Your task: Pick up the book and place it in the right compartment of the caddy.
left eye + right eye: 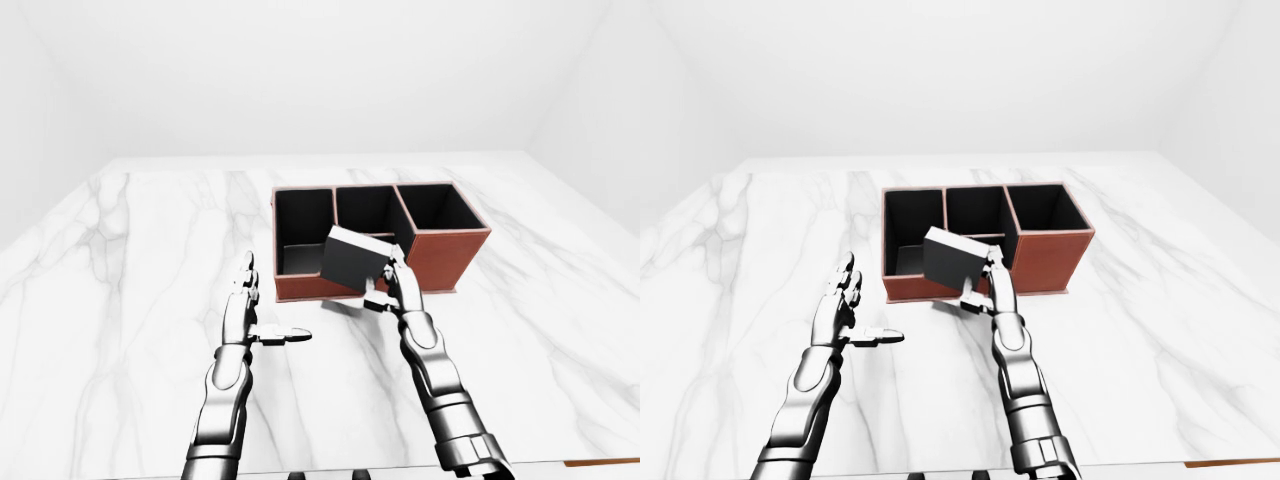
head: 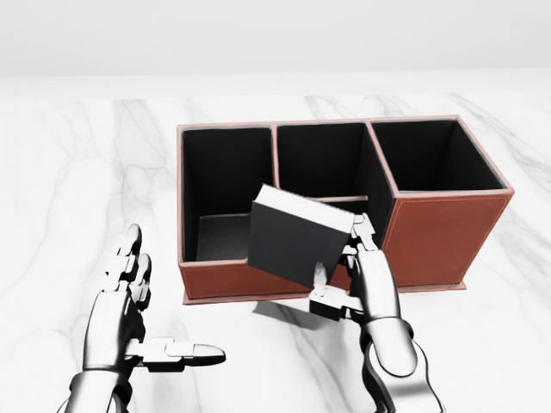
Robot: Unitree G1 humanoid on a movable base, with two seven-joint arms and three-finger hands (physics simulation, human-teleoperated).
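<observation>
The right hand (image 2: 357,275) holds the book (image 2: 297,237) up off the marble table (image 2: 77,172), its fingers (image 2: 363,231) closed against the book's right edge and lower corner. The dark book sits to the upper left of the hand in the head view. It is tilted, with its pale page edge turned up and toward the top of the view. From this angle the book overlaps the near wall of the caddy (image 2: 448,228) around the divider between the left and middle compartments. It appears to hang just short of that wall rather than over the openings, though the head view alone does not settle this. A soft shadow lies on the table beneath the book, just beside the caddy's base. The caddy is a brown box with black lining and three compartments in a row. The middle one is split by a low crosswise partition, and the right compartment (image 2: 435,155) holds nothing that can be seen. The left hand (image 2: 138,323) hovers over the table well to the left of the book, fingers spread and pointing up the view, thumb stretched out to the right, gripping nothing.
</observation>
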